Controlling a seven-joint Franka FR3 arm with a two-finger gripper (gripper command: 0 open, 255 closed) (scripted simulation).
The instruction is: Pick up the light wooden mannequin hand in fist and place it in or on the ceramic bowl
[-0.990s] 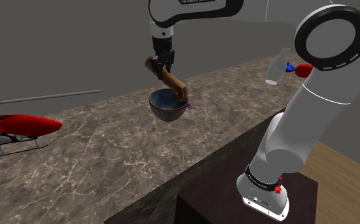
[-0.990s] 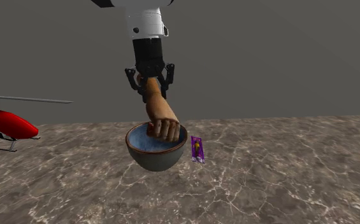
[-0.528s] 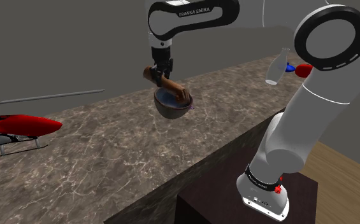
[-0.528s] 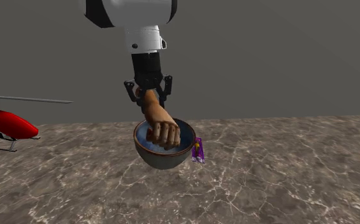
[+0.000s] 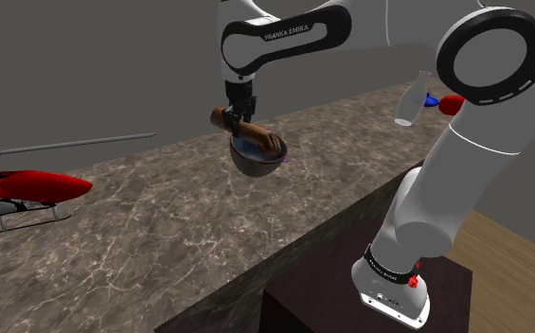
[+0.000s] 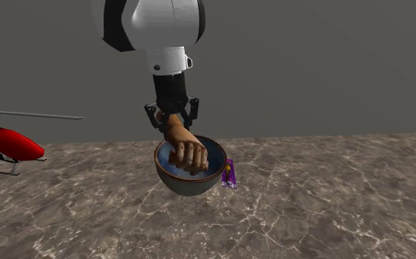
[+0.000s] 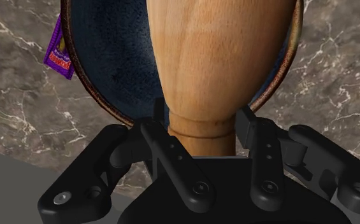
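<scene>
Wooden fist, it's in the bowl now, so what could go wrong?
1. The tool clasps the wooden fist by its wrist, which sticks up over the rim of the bowl. Once let go, it might topple out.
2. The bowl looks tipped in the shoulder view, so pressing down could roll or slide it.
3. The purple packet sits right against the bowl and might get shoved.

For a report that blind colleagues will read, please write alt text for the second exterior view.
The black gripper clasps a wooden mannequin hand by its wrist, its fist lowered into a dark bowl with a blue inside, on a brown marbled counter. A small purple packet sits beside the bowl; a red helicopter stands at the far left.
</scene>
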